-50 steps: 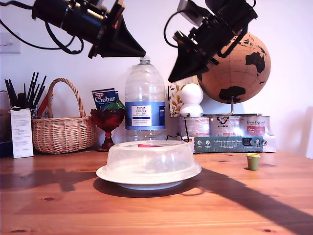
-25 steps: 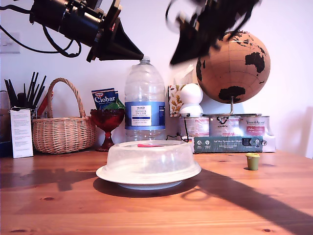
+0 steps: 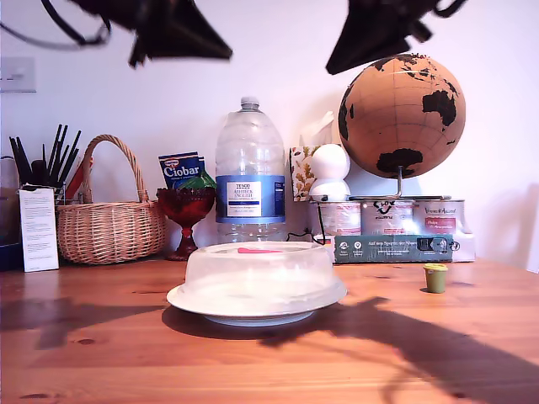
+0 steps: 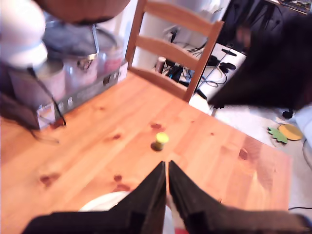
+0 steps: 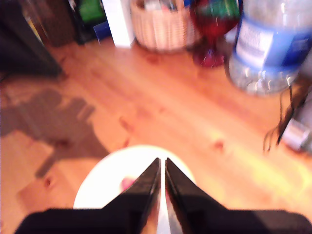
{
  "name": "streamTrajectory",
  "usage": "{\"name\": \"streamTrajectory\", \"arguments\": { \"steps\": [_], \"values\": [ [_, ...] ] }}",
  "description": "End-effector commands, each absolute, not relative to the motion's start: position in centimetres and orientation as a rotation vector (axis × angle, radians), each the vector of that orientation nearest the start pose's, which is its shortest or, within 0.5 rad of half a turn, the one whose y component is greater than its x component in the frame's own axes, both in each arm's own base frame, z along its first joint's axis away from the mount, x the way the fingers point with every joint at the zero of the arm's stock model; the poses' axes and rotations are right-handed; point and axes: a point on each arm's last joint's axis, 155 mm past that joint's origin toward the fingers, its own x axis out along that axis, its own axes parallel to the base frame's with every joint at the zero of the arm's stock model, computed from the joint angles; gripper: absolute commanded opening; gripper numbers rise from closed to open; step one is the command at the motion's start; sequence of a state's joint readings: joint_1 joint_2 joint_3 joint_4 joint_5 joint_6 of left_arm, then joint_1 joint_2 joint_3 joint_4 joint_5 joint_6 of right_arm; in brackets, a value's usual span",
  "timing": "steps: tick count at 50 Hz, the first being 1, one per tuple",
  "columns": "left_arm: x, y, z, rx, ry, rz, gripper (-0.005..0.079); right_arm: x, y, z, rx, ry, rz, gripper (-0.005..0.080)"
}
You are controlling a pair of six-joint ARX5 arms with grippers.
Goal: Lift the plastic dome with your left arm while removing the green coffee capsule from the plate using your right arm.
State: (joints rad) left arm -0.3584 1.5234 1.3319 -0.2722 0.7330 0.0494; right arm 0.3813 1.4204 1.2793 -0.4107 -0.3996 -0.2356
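Exterior view, near to far: plastic dome (image 3: 257, 273) sits rim-down over the white plate (image 3: 253, 318) mid-table on pine planks; thin translucent shell, looks light, flexy and slick, so I'd pinch the pink-red tab (image 3: 258, 250) on top, not the flared rim. Green coffee capsule (image 3: 435, 277) stands off the plate toward the exterior view's right: tiny, tapered, rigid-looking, easily tipped, best taken across its sides below the rim. My first gripper (image 4: 167, 181) and my second gripper (image 5: 162, 170) are both clenched on nothing, high above.

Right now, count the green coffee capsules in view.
1: the green coffee capsule stands on the bare table, toward the exterior view's right of the plastic dome. Any beneath the cloudy dome wouldn't show.
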Motion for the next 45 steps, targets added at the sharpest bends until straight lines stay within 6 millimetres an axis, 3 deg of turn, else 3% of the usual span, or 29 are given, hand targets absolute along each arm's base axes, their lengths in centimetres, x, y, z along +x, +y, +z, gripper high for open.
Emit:
{"name": "streamTrajectory", "arguments": {
  "steps": [1,16,32,45],
  "values": [
    [35.9,-27.0,27.8,-0.038,0.466,-1.095,-0.0019,36.4,22.8,27.4,-0.210,0.440,0.820,-0.0012],
    [32.0,-25.1,26.5,-0.016,0.456,-1.044,-0.0019,32.6,23.3,27.8,-0.213,0.404,0.857,-0.0012],
    [28.7,-23.0,27.2,0.005,0.357,-0.995,-0.0019,29.1,23.7,27.4,-0.224,0.393,0.868,-0.0012],
    [27.0,-22.3,28.3,0.011,0.318,-0.996,-0.0019,26.9,24.5,28.3,-0.217,0.376,0.919,-0.0012]
  ]
}}
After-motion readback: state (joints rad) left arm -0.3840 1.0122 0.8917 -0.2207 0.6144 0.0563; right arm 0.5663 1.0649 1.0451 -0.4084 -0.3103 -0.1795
